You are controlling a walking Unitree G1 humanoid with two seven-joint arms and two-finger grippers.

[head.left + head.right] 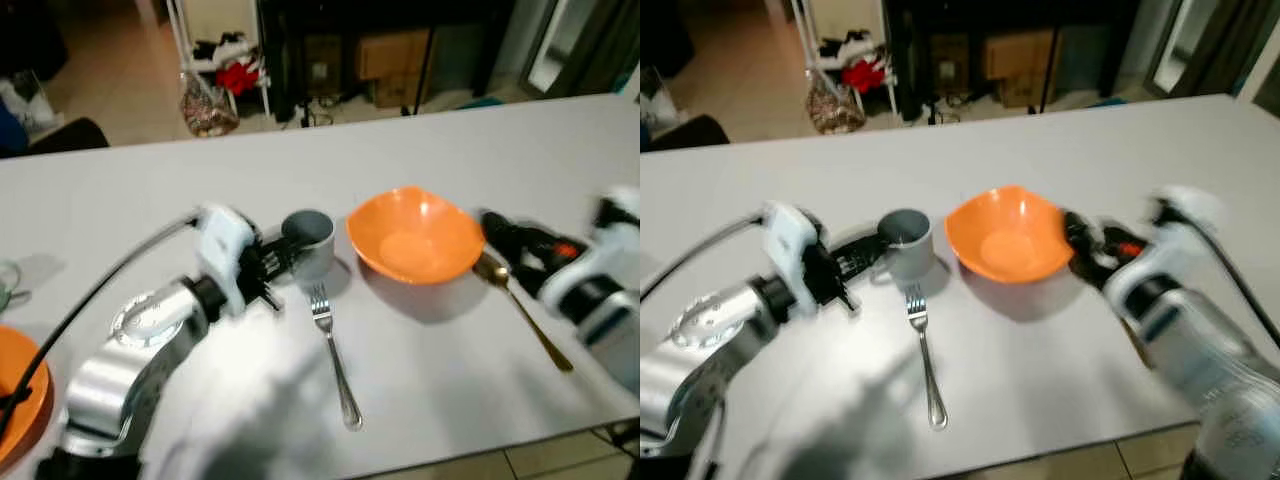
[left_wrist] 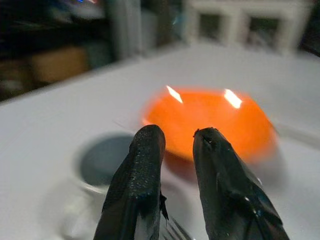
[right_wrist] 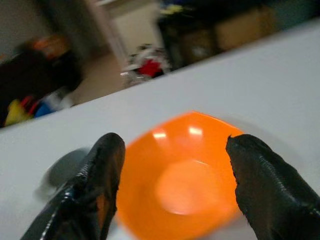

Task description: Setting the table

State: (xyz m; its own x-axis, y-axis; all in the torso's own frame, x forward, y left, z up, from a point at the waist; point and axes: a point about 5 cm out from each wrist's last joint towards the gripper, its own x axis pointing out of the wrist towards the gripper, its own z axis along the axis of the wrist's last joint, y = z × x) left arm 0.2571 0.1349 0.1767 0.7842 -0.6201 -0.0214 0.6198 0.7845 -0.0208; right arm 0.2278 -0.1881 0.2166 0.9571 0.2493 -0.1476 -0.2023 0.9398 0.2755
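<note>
An orange bowl point(image 1: 415, 238) sits mid-table on the white table point(image 1: 450, 140). A grey cup point(image 1: 310, 240) stands just left of it, with a silver fork point(image 1: 333, 352) lying in front of the cup. A gold spoon point(image 1: 522, 312) lies right of the bowl. My left gripper point(image 1: 272, 262) is raised beside the cup's left side, its fingers point(image 2: 145, 170) close together with nothing between them. My right gripper point(image 3: 175, 142) is spread open, facing the bowl point(image 3: 182, 187) from the right, above the spoon's head, and holds nothing.
Part of an orange plate point(image 1: 18, 405) shows at the table's near left edge. Beyond the far edge are a white rack point(image 1: 225, 60), a patterned bag point(image 1: 205, 108) and cardboard boxes point(image 1: 395, 55) on the floor. Both arms are motion-blurred.
</note>
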